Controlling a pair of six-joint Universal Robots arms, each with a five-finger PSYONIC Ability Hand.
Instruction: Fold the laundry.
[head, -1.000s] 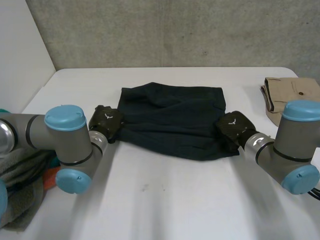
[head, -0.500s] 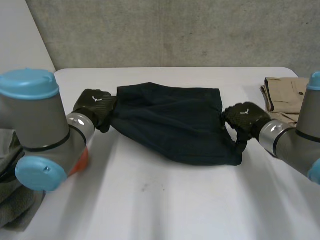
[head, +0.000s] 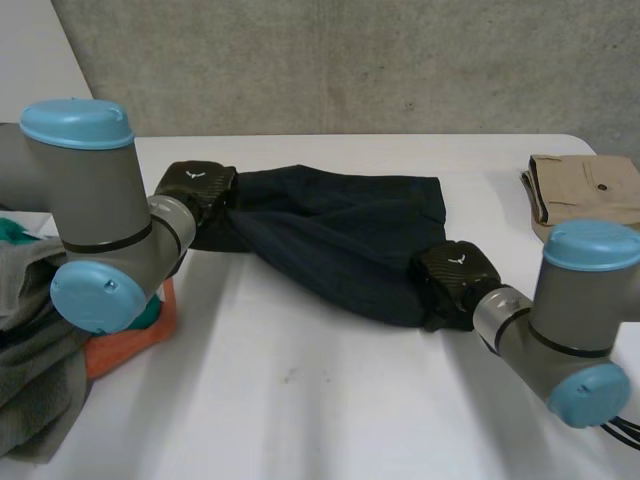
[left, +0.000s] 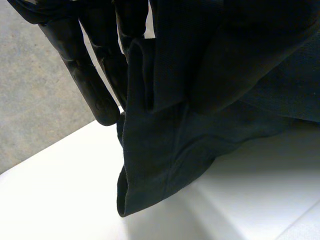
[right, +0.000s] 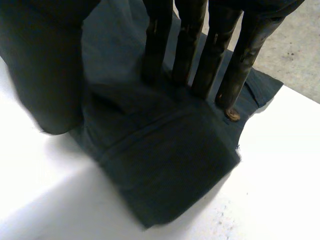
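- White counter (head: 330, 400) carries everything; its smooth top would likely let cloth slide.
- Soft, light and limp by its sag, the dark garment (head: 340, 240) lies mid-counter, drawn slantwise from far left to near right. I judge corners and hems the surest holds.
- At the near left edge sits a grey laundry pile (head: 40, 340), and at the far right a folded tan garment (head: 585, 195).
- Gripping the garment's far-left end is the left hand (head: 195, 190); the right hand (head: 455, 280) pinches its near-right corner between straight fingers and thumb.

Matt woven cloth, the dark garment (head: 340, 240); smooth matt table (head: 330, 400)
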